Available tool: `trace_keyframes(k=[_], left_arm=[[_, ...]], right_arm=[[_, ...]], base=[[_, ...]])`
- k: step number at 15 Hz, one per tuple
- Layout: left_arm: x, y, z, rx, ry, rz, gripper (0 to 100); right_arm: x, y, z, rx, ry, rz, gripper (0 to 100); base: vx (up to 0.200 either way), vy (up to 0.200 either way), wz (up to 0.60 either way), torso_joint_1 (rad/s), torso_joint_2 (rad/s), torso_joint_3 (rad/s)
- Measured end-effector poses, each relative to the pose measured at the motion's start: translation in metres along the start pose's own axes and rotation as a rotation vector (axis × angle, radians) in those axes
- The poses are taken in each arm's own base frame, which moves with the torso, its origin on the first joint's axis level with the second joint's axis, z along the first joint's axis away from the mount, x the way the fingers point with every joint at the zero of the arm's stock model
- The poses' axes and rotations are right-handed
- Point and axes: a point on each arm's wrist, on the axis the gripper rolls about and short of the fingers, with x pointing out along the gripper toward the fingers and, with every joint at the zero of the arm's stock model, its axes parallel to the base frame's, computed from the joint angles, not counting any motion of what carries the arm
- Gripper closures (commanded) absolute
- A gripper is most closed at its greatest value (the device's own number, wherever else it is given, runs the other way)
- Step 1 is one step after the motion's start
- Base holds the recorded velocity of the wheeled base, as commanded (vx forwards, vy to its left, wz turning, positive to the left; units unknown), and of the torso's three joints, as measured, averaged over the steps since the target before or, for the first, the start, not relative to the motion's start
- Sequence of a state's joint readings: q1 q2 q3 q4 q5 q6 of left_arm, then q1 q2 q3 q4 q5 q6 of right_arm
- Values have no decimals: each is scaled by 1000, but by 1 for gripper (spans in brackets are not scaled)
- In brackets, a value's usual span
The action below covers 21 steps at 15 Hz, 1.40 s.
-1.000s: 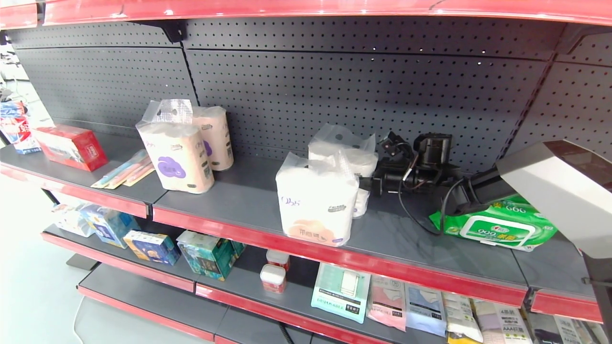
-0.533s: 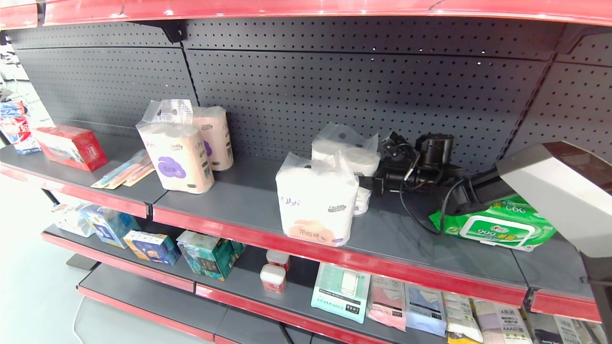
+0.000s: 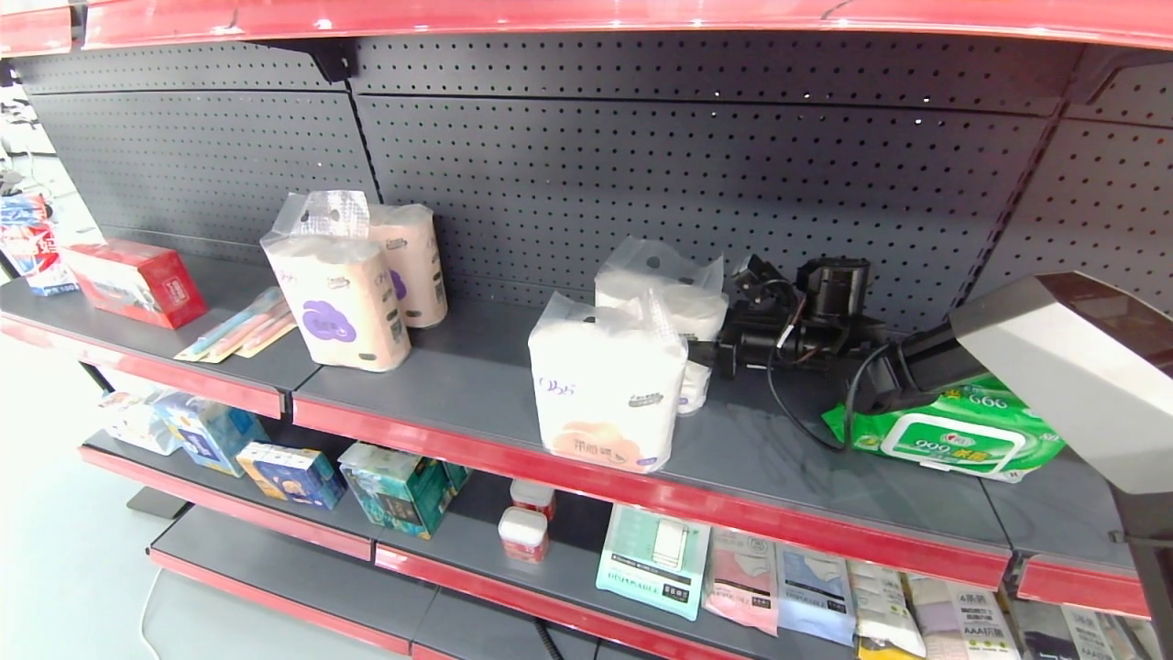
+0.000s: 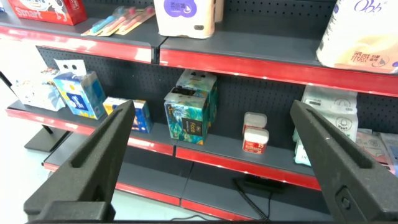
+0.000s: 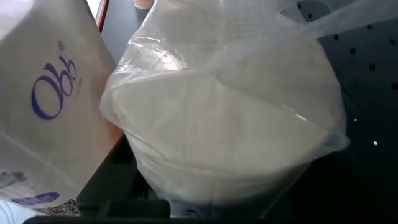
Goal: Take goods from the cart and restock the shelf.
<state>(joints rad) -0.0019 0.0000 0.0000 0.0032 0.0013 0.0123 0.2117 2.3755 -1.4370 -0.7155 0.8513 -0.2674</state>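
Observation:
On the middle shelf (image 3: 467,380) stands a white toilet roll pack (image 3: 605,390) near the front edge. Directly behind it is a second white roll pack (image 3: 662,291) in a clear bag, seen very close in the right wrist view (image 5: 230,124). My right gripper (image 3: 706,353) reaches in from the right and is shut on the side of this rear pack, which touches the front one. In the left wrist view my left gripper (image 4: 211,165) hangs open and empty in front of the lower shelves.
Pink and purple roll packs (image 3: 344,293) stand further left, with toothbrushes (image 3: 240,325) and a red box (image 3: 137,282) beyond. A green wet-wipes pack (image 3: 953,431) lies under my right arm. The pegboard back wall (image 3: 641,174) is close behind. Boxes (image 4: 191,107) and packets fill the lower shelves.
The right gripper and the rear roll pack have shifted together by a small amount to the right and back. Everything else has stayed in place.

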Motion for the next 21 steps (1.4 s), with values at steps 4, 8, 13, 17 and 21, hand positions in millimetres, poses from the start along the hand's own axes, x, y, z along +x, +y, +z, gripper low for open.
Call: trace_keyframes(k=[4, 8, 13, 17, 21], left_arm=[[0, 0, 0, 0, 0, 0, 0], [0, 0, 0, 0, 0, 1, 0], [0, 0, 0, 0, 0, 1, 0], [0, 0, 0, 0, 0, 0, 0], [0, 0, 0, 0, 0, 1, 0]], right_arm=[[5, 4, 0, -4, 0, 13, 100], [5, 4, -1, 5, 6, 14, 100], [3, 4, -1, -7, 9, 8, 100], [0, 5, 4, -4, 7, 7, 0], [-7, 5, 17, -18, -9, -3, 0]], base=[[0, 0, 0, 0, 0, 0], [0, 0, 0, 0, 0, 0], [0, 0, 0, 0, 0, 0], [0, 0, 0, 0, 0, 0], [0, 0, 0, 0, 0, 0]])
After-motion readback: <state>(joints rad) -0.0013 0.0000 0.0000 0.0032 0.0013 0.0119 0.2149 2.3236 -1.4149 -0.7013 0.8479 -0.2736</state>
